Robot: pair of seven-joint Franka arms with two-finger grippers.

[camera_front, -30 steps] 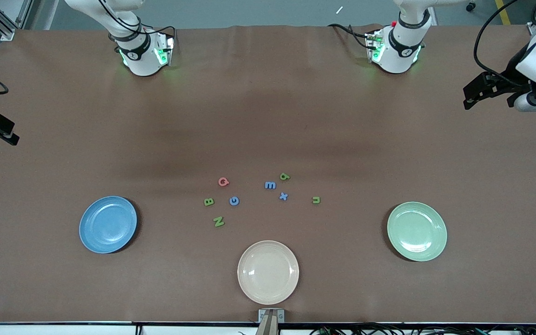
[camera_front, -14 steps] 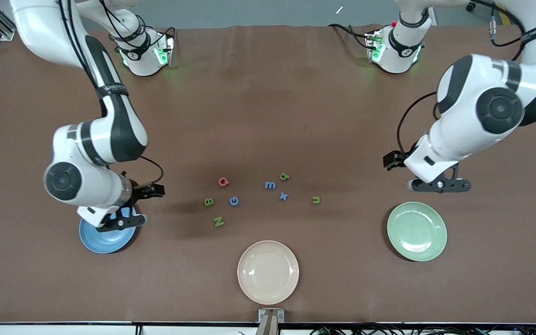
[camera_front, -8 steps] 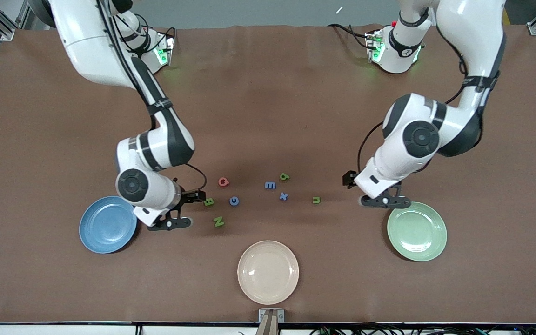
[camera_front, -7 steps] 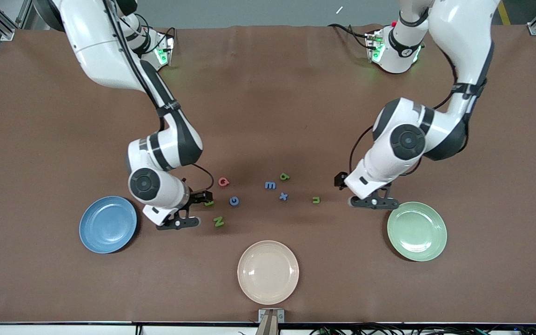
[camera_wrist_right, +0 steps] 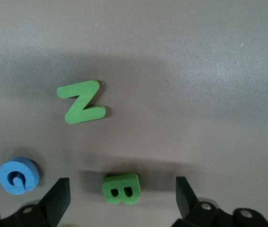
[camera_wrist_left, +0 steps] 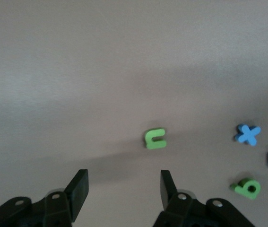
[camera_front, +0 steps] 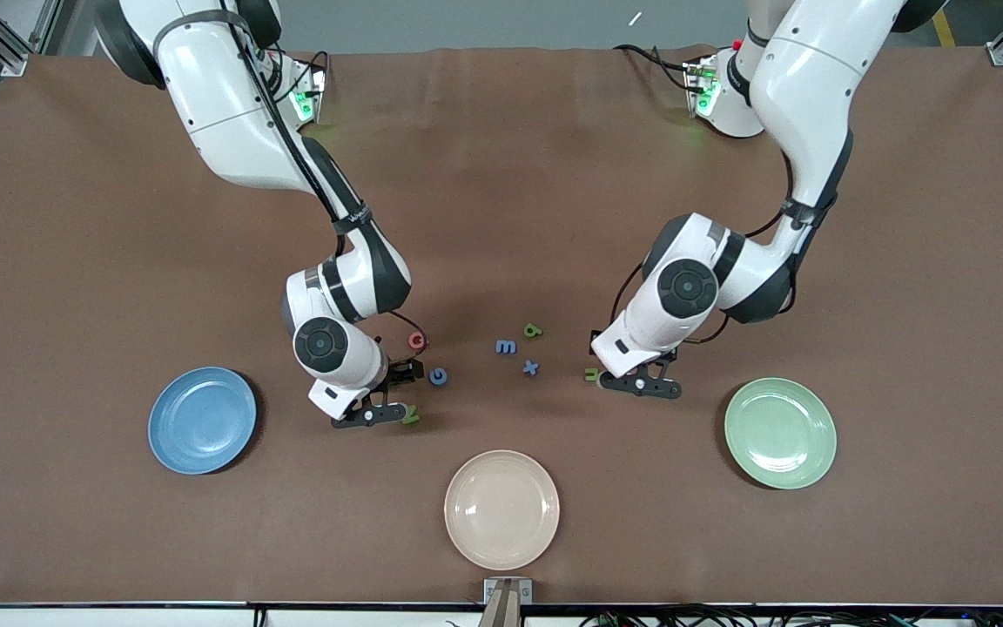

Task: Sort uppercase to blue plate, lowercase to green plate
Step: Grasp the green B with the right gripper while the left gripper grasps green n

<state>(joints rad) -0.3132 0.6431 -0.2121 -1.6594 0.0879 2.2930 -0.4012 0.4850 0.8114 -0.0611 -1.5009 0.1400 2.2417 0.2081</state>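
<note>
Your right claw (camera_wrist_right: 119, 198) hangs released over the green B (camera_wrist_right: 121, 188), which sits between its spread fingers on the desk (camera_front: 501, 174), with the green N (camera_wrist_right: 82, 107) and blue G (camera_wrist_right: 19, 176) close by, so the B looks like your first capital for the blue plate (camera_front: 202, 420) toward the right arm's end. Your left claw (camera_wrist_left: 123, 189) is likewise released, low over the desk just short of the green u (camera_wrist_left: 155, 138), likely lined up for the green plate (camera_front: 780, 433) toward the left arm's end. Both plates sit in the camera-side half of the desk.
</note>
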